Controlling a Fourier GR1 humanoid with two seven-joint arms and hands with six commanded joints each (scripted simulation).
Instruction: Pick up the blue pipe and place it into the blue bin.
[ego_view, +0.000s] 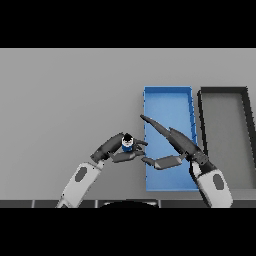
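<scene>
Left robot hand (116, 147): comes in from the lower left, fingers and thumb curled round the blue pipe (127, 145) — pinching it just above the bench (65, 100).
Blue pipe: small, blue with a dark top and a pale spot, held at the tips of the left robot hand, just left of the blue bin (167, 105) and outside its near-left wall.
Right robot hand (172, 145): comes in from the lower right, spread — long fingers straight, reaching up-left over the blue bin, thumb stretched left toward the left robot hand; its thumb tip lies near the pipe, contact cannot be told.
Blue bin: under the right robot hand, a long blue tray running away from the robot.
Dark bin (225, 115): just right of the blue bin, beyond the right robot hand, grey floor inside.
</scene>
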